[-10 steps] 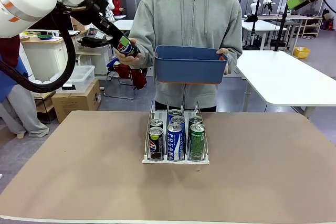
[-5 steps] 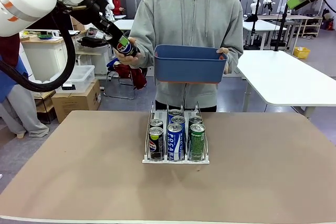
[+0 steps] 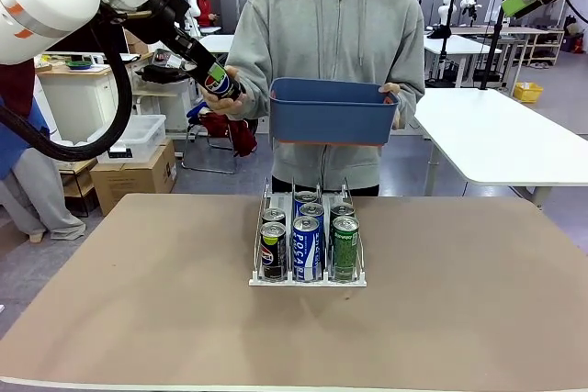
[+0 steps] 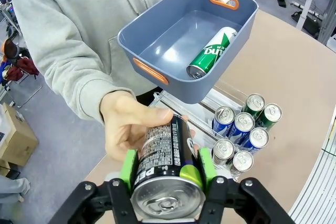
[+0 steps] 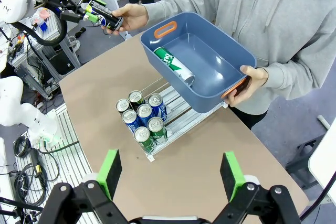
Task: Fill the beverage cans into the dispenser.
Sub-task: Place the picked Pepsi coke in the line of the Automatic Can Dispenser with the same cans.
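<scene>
Front view: left fingers are clamped on a black can, held high at far left. I see a person's hand touching it too. Person holds a blue tub above the dispenser, which sits mid-surface with seven cans across three lanes.

Left wrist view: green pads are tight on the can's sides. A green can lies in the tub.

Right wrist view: right fingers are spread wide with nothing between them, high up to the right of the dispenser.

Seven cans stand upright in the white-based dispenser at frame centre. A black can tilts at upper left, and a green can lies on its side.
</scene>
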